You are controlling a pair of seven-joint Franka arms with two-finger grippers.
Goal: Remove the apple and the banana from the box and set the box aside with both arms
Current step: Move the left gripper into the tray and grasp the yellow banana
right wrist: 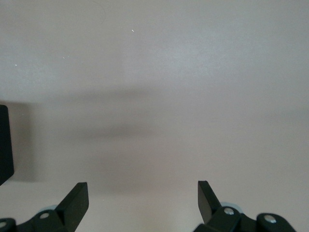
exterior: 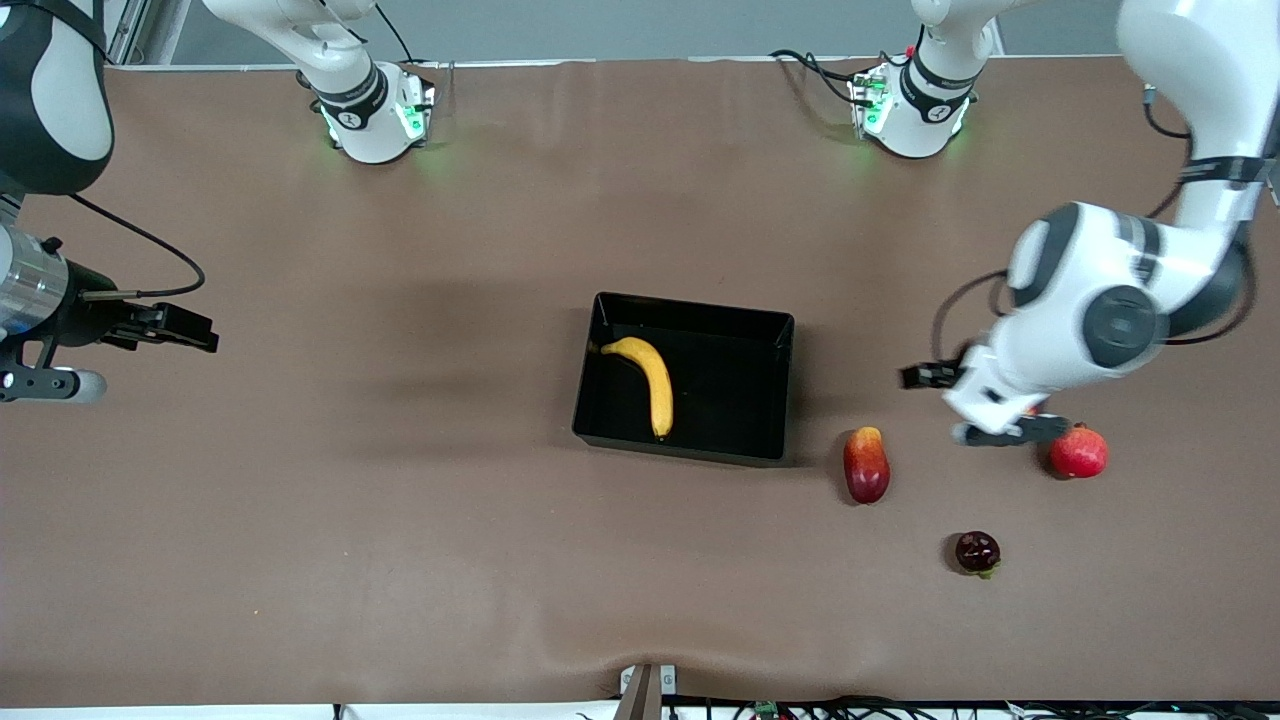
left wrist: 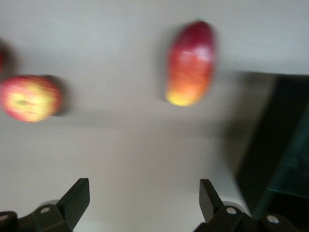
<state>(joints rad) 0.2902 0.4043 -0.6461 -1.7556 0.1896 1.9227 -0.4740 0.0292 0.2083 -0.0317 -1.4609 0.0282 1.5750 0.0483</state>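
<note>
The apple (exterior: pixel 1078 452) sits on the bare table (exterior: pixel 400 520) just beside the left gripper (exterior: pixel 985 405), at the left arm's end and well outside the box (exterior: pixel 770 385). To my eye that half of the fruit job looks done. The left gripper hangs well above the tabletop with its jaws spread wide and nothing between them; in its wrist view the fingers (left wrist: pixel 77 195) frame plain table, with the apple (left wrist: pixel 30 97) off to one side.

The banana (exterior: pixel 645 378) lies in the box, along the wall toward the right arm's end, curved and flat on the floor of the tray. It is the only thing in there; the rest of the black floor is bare. The box sits mid-table, roughly between the two grippers.

The right gripper (exterior: pixel 165 328) waits over open table at its own end, well apart from the box, jaws wide and holding nothing. Its wrist view shows only table, plus a dark sliver that may be the box's edge.

The mango (exterior: pixel 866 464) lies just outside the box's corner, between it and the left gripper. A dark round fruit (exterior: pixel 977 552), probably a mangosteen, sits nearer the front camera than the apple.

The banana looks to be the next thing out, and the box can only be shifted by both arms after that.
</note>
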